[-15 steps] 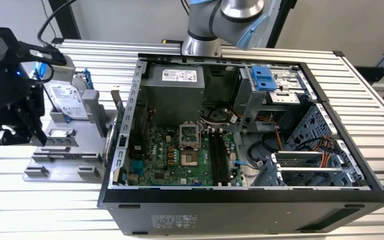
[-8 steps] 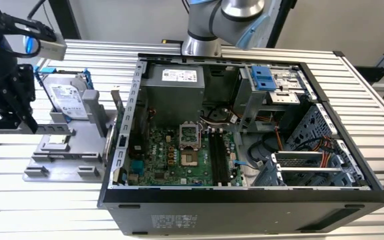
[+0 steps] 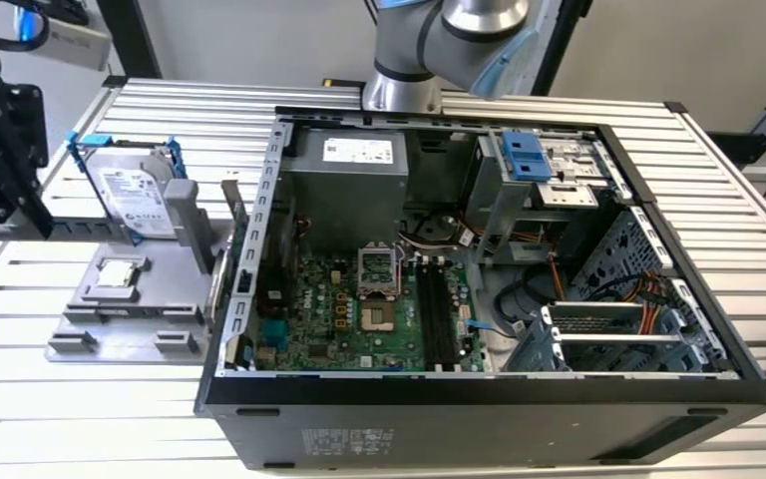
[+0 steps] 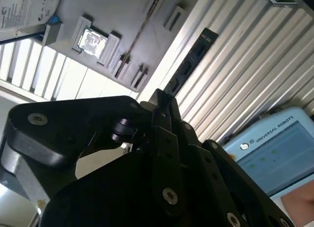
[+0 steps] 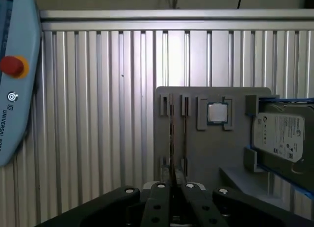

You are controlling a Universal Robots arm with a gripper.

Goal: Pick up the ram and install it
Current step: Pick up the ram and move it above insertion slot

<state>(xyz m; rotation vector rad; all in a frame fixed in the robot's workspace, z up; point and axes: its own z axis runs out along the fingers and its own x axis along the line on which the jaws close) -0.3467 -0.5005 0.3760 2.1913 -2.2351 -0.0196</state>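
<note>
**State.** The tool (image 4: 163, 103) is clamped near the middle of the ram's length. The stick projects free on both sides of the tool tips, with its pale label at one end. In the first wrist view the ram (image 5: 171, 138) appears edge-on, as a thin dark line.

**Location.** The ram appears to be held above the grey holder (image 5: 196, 148), in line with the slots at the holder's slotted end. The processor chip (image 5: 217, 113) sits at the holder's middle. The hard drive (image 5: 282, 138) stands at the holder's opposite end.

**Handling (judgement).**
- The ram is probably light, thin and stiff, so it should need little clamping force.
- The board is likely brittle and will not tolerate bending or twisting.
- The faces are smooth, so a narrow hold may let the stick pivot.
- Take hold on the flat faces near one short end, or by the short edges. Avoid the contact edge.
- An end grip leaves a long overhang, and any side load will act as a lever at the tool.
</note>
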